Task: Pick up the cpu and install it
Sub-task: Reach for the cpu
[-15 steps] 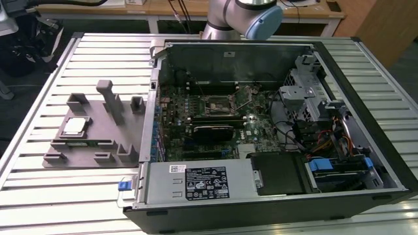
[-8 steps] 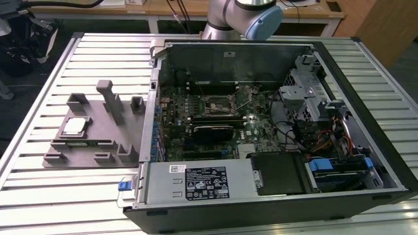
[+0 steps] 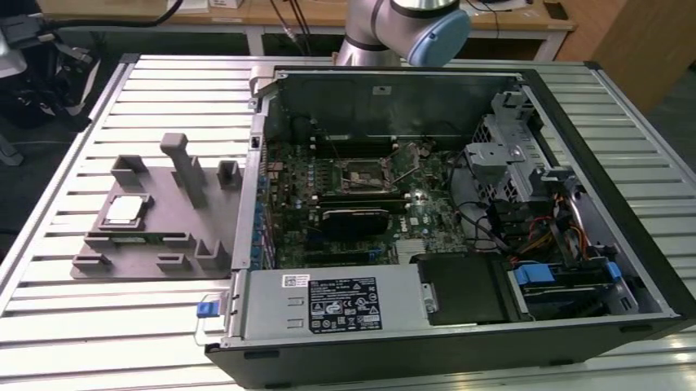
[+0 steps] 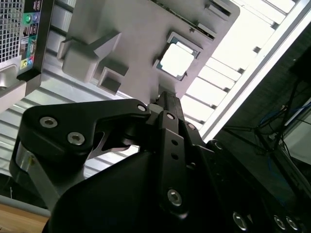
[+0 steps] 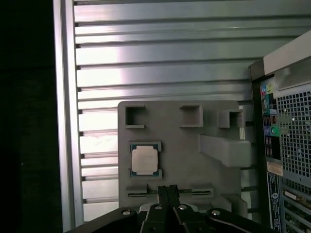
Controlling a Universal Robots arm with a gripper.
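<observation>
The cpu (image 3: 123,209) is a small silver square lying flat in a recess of the grey fixture block (image 3: 152,236), at the exterior view's left on the slatted table. Both wrist views look down on the cpu (image 5: 145,160) (image 4: 176,62) from well above. My gripper (image 5: 169,191) (image 4: 164,98) hangs high over the fixture's edge, beside the cpu and apart from it. Its dark fingers are shut together with nothing between them. The black socket frame (image 3: 364,173) sits in the middle of the motherboard inside the open case.
The open computer case (image 3: 566,122) takes up the exterior view's right, with drive cages, cables and a power supply (image 3: 326,303) inside. Upright posts (image 3: 182,167) rise from the fixture. The arm's base (image 3: 408,28) stands behind the case. The slatted table (image 3: 163,90) ends at the left.
</observation>
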